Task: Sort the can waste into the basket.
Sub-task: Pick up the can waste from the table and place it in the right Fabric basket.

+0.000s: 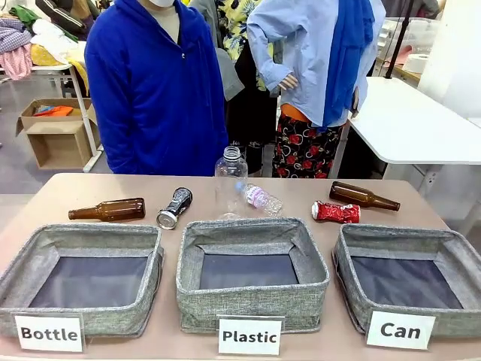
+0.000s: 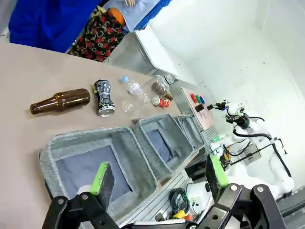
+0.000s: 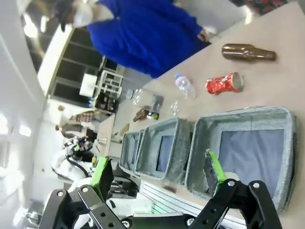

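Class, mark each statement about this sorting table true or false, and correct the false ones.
1. The crushed red can lies on the table behind the Can basket. True.
2. The dark can is already inside the Can basket. False: it lies on the table beside a brown bottle.
3. The left gripper and the right gripper are both open and empty. True.
4. Every basket already holds waste. False: all three are empty.
5. A clear plastic bottle stands upright behind the Plastic basket. True.
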Robot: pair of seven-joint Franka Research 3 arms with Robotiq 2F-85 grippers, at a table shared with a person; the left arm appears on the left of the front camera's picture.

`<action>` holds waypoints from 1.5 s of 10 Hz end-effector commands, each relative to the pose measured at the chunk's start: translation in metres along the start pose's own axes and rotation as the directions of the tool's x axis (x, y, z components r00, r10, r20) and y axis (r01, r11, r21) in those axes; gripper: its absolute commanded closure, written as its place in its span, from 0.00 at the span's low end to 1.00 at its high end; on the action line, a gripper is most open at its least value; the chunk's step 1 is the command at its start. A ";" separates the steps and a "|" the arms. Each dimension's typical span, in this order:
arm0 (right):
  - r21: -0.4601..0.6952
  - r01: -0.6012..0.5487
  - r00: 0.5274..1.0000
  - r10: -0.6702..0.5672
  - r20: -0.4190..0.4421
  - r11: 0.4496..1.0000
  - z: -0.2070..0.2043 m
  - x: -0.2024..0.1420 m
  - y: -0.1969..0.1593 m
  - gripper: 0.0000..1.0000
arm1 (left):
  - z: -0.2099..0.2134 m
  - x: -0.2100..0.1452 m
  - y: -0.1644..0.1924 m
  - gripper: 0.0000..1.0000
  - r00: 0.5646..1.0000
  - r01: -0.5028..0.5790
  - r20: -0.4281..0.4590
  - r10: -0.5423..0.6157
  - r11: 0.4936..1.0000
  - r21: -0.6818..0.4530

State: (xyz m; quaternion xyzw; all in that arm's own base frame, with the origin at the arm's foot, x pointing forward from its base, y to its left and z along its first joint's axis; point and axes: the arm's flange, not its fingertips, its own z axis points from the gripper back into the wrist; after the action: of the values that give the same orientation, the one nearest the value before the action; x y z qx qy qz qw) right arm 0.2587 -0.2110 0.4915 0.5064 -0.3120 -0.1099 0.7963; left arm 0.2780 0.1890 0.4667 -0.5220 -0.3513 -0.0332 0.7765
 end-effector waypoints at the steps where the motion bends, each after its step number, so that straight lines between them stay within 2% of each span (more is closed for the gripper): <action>1: 0.003 -0.037 0.999 0.037 -0.019 0.999 0.002 -0.003 0.016 0.00 | 0.010 -0.003 -0.017 0.00 0.998 0.051 -0.036 -0.051 0.999 0.013; 7: 0.003 -0.037 0.999 0.037 -0.019 0.999 0.002 -0.003 0.016 0.00 | 0.010 -0.006 -0.019 0.00 0.999 0.030 -0.046 -0.029 0.999 0.021; 9: 0.003 -0.037 0.999 0.037 -0.019 0.999 0.002 -0.003 0.016 0.00 | -0.036 0.012 -0.058 0.00 0.959 0.225 -0.201 -0.199 0.967 0.118; 10: 0.003 -0.037 0.999 0.037 -0.019 0.999 0.002 -0.003 0.016 0.00 | -0.078 0.033 -0.073 0.00 0.913 0.303 -0.322 -0.250 0.944 0.129; 11: 0.003 -0.037 0.999 0.037 -0.019 0.999 0.002 -0.003 0.016 0.00 | -0.121 0.050 -0.078 0.00 0.881 0.342 -0.399 -0.256 0.925 0.162; 12: 0.003 -0.037 0.999 0.037 -0.019 0.999 0.002 -0.003 0.016 0.00 | -0.167 0.063 -0.077 0.00 0.806 0.342 -0.530 -0.264 0.938 0.053; 13: 0.003 -0.037 0.999 0.037 -0.019 0.999 0.002 -0.003 0.016 0.00 | -0.203 0.072 -0.071 0.00 0.806 0.346 -0.546 -0.230 0.931 0.119; 14: 0.003 -0.037 0.999 0.037 -0.019 0.999 0.002 -0.003 0.016 0.00 | -0.218 0.077 -0.065 0.00 0.799 0.318 -0.565 -0.206 0.942 0.106; 15: 0.003 -0.037 0.999 0.037 -0.019 0.999 0.002 -0.003 0.016 0.00 | -0.202 0.085 -0.062 0.00 0.818 0.284 -0.541 -0.196 0.955 0.082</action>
State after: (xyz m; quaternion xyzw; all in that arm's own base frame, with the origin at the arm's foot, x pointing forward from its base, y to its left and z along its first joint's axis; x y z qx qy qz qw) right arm 0.2508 -0.2009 0.5027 0.5011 -0.3016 -0.1016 0.8048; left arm 0.4193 -0.0212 0.5085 -0.3648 -0.1920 -0.2604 0.8730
